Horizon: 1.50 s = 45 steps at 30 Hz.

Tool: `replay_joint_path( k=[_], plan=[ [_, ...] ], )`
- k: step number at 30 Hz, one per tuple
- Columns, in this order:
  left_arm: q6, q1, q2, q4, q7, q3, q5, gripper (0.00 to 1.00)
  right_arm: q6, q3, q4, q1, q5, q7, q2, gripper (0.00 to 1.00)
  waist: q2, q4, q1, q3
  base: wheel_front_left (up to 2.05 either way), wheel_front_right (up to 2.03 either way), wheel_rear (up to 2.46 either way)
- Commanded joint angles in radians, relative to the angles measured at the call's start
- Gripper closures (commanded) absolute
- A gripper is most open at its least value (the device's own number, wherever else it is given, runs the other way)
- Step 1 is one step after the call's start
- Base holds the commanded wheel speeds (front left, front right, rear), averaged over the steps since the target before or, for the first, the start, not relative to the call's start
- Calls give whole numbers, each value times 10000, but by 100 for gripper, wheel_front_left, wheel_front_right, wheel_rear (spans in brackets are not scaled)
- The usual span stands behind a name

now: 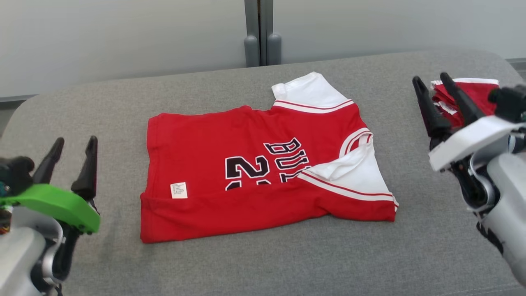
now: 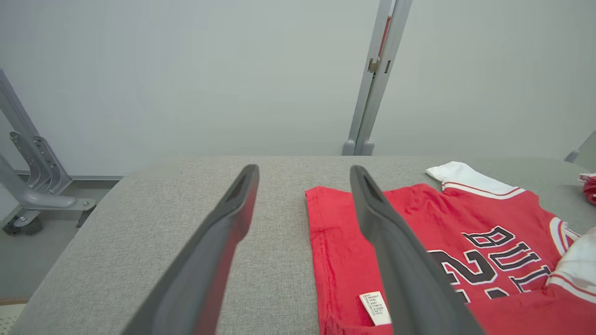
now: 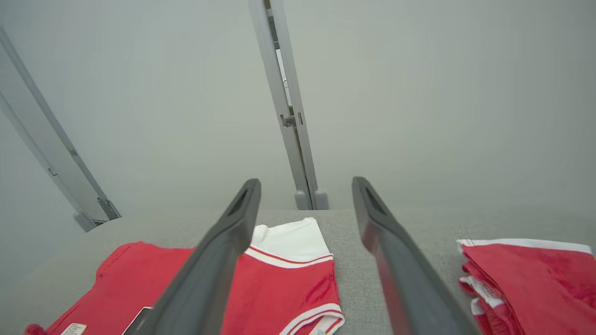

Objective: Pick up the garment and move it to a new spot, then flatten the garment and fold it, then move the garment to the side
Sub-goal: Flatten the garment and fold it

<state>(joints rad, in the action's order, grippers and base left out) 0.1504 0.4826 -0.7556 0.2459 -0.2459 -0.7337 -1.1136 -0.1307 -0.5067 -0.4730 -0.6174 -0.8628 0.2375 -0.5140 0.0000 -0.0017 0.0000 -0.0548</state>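
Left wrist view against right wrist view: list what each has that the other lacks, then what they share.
Left wrist view, not the right: the open left gripper, the black lettering on the red jersey, and a metal bracket by the floor.
Right wrist view, not the left: the open right gripper and the second red garment with its folded layers; the left wrist view catches what looks like a sliver of it.
Both: the jersey on the grey cushion, its white sleeve, its white label, and the upright post behind.
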Motion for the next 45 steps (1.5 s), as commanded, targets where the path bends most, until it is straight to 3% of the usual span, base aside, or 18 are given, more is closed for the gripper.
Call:
replay_joint_path(
  k=[1, 7, 13, 21, 27, 37, 38, 39, 40, 41, 42, 45],
  plan=[
    [218, -525, 181, -292, -129, 125, 406, 0, 1, 371, 39, 653, 337, 157, 269, 0, 0, 70, 0, 167, 0, 0, 0],
    [1046, -2575, 1191, -1089, -184, 1075, 1976, 0, 1, 1965, -181, 2749, 2273, 273, 1309, 0, 0, 155, 0, 165, 0, 0, 0],
    [1216, -3144, 1806, -139, 147, 632, 2465, 0, 1, 2412, -1148, 3453, 3296, 198, 2246, 0, 0, 209, 0, 14, 0, 0, 0],
    [575, -2224, 2547, 1553, 1803, -121, 2119, 0, 1, 2379, -3124, 2815, 3821, -1303, 2884, 0, 0, 311, 0, -10, 0, 0, 0],
    [37, -1666, 3055, 2785, 2416, -424, 1965, 0, 7, 2583, -4324, 2571, 3800, -2311, 3349, 0, 0, 358, 0, 10, 0, 0, 0],
    [-652, -892, 3518, 4199, 2659, -472, 1727, 0, -2, 2175, -4515, 2359, 3529, -2550, 3640, 0, 0, 249, 0, -132, 0, 0, 0],
    [-786, -825, 3568, 4360, 2789, -510, 1672, 9, -2, 2107, -4513, 2323, 3506, -2562, 3654, 4, 0, 230, 0, -142, 0, 0, 0],
    [-889, -786, 3595, 4487, 2880, -547, 1632, 33, -4, 2034, -4499, 2296, 3496, -2576, 3660, 18, 0, 213, 0, -147, 0, 0, 0],
    [-972, -745, 3624, 4625, 2922, -569, 1614, 67, -4, 1959, -4463, 2259, 3465, -2575, 3660, 51, 0, 189, 0, -156, 0, 0, 0],
    [-1013, -718, 3649, 4720, 2924, -570, 1617, 86, -4, 1899, -4435, 2221, 3424, -2566, 3654, 62, 0, 170, 0, -163, 0, 0, 0],
    [-1074, -689, 3672, 4827, 2894, -557, 1590, 100, -4, 1838, -4398, 2176, 3393, -2542, 3629, 100, 0, 149, 0, -164, 0, 0, 0],
    [-1216, -639, 3603, 4966, 2815, -519, 1535, 100, 1, 1748, -4274, 2081, 3268, -2405, 3469, 100, 0, 110, 0, -139, 0, 0, 0]
  ],
)
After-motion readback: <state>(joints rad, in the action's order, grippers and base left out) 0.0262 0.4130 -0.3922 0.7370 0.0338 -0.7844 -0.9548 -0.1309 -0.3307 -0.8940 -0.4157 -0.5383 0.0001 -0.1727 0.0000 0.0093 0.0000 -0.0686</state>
